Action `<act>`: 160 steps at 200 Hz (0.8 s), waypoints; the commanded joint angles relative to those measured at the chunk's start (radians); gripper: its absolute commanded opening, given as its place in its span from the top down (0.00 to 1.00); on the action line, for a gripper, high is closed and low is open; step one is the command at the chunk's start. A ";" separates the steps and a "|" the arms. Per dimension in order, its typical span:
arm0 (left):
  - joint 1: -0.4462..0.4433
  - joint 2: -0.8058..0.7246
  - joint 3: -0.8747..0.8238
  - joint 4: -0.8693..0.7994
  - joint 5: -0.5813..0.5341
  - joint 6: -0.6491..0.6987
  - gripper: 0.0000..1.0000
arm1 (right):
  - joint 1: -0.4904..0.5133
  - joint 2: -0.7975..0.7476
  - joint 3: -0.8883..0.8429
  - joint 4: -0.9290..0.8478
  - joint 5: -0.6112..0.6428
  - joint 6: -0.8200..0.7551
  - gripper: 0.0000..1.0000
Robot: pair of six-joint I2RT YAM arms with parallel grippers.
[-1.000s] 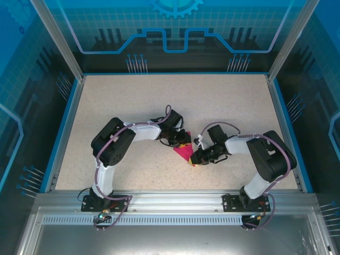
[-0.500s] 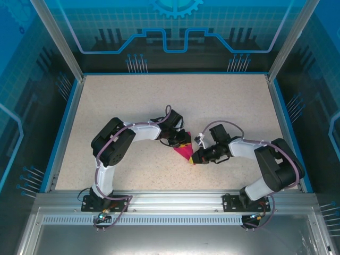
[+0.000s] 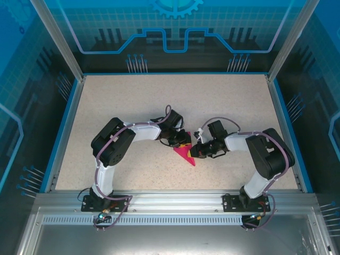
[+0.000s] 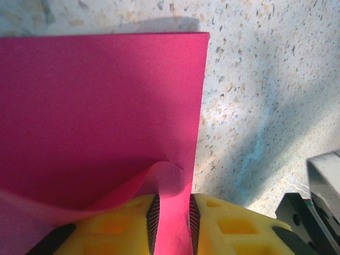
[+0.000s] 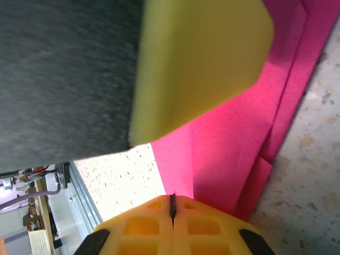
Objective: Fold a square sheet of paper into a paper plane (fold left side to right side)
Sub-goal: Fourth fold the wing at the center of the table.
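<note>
**Q.** Where is the sheet of paper (image 3: 187, 155), and what form does it have?

**A.** It lies on the speckled table (image 3: 133, 101), near the middle, between the two arm tips. It is already creased: the top view shows a small pointed wedge, and the right wrist view shows several layers stepped along one edge.

**Q.** How are the two pincers set?

**A.** The left gripper (image 4: 172, 212) pinches a raised flap of the sheet between its ridged pads, and the paper buckles upward just ahead of them. The right gripper (image 5: 172, 204) has its fingers pressed together, with no gap at the seam. It sits at the sheet's right edge, but the frames do not show whether any paper is caught in it.

**Q.** Which step is in hand?

**A.** Probably a fold partway through the task: one arm holds the sheet still while the closed tip of the other serves as a presser or anchor. No finished dart is seen.

**Q.** What does the next move call for?

**A.** Keeping the lower layers from sliding while pressing along the crease before letting go.
</note>
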 commanded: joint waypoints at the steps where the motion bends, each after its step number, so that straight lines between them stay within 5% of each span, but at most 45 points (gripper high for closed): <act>1: -0.004 0.017 -0.044 -0.085 -0.048 0.010 0.74 | 0.001 0.019 -0.005 -0.001 -0.008 0.007 1.00; 160: -0.004 -0.020 -0.030 -0.087 -0.049 0.026 0.73 | 0.058 0.006 -0.024 -0.232 0.152 -0.027 1.00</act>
